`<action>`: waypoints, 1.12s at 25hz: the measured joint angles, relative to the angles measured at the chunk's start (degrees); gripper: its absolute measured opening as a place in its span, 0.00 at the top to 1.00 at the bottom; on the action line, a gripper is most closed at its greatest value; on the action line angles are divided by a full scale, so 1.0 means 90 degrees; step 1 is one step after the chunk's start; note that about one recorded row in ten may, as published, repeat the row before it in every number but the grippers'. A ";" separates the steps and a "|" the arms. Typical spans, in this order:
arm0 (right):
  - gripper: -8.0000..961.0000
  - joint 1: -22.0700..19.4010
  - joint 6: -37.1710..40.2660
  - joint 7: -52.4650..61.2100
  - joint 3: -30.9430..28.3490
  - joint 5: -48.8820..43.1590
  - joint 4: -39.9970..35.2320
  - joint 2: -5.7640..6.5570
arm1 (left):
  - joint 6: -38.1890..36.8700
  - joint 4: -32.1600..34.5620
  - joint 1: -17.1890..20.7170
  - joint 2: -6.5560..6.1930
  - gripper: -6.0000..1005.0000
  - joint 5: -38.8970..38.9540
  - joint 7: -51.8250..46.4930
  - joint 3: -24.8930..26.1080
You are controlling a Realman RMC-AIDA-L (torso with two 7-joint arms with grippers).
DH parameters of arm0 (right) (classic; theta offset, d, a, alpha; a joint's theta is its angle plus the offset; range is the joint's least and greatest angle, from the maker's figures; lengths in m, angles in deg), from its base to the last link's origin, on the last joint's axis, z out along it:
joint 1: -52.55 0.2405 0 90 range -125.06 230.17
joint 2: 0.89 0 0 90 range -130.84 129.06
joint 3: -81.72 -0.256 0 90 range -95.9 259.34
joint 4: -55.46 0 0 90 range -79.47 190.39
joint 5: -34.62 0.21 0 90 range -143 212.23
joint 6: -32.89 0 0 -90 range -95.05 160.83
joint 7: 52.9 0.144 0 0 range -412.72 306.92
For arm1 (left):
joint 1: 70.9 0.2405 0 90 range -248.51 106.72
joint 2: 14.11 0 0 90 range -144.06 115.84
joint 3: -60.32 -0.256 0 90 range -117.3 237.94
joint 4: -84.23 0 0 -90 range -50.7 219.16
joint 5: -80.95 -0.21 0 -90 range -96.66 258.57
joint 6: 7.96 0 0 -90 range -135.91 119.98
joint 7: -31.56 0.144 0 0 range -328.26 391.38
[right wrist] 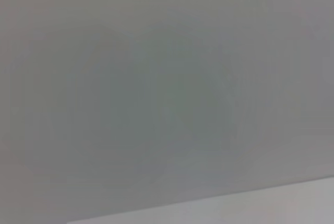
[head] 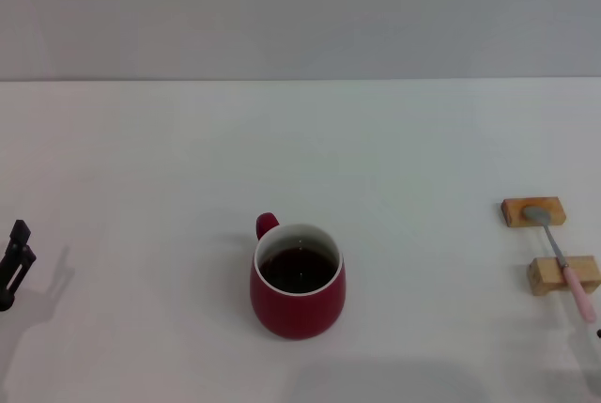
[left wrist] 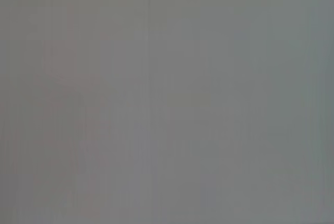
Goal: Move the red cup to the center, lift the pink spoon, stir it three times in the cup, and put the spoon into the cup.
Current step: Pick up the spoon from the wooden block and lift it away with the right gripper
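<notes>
We see the cup [head: 298, 281] mid-surface | spoon [head: 561, 257] far right across two blocks [head: 533, 211] | left pincer [head: 14, 262] cut off at edge, open | no writing seen

Dark red cup [head: 298, 292], pink-handled grey spoon [head: 562, 260], tan blocks [head: 533, 211].

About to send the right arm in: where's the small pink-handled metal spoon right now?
In the head view, the pink-handled metal spoon lies at the table's far right edge, bridging two tan wooden blocks, well right of the dark red ceramic mug.
</notes>
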 joint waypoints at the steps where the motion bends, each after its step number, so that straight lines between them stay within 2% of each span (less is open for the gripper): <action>1: 0.14 0.0018 -0.0063 0.0000 -0.0018 0.0000 -0.0001 0.0000 | -0.0018 -0.0019 0.0015 0.0000 0.14 -0.0002 0.0065 0.0000; 8: 0.14 0.0207 -0.0481 0.0002 -0.0063 0.0000 -0.0003 0.0008 | -0.0046 -0.0029 0.0042 -0.0001 0.14 -0.0003 0.0103 0.0000; 28: 0.14 0.0409 -0.0856 0.0010 -0.0066 0.0000 -0.0015 0.0004 | -0.0067 -0.0029 0.0057 -0.0001 0.14 -0.0002 0.0101 0.0000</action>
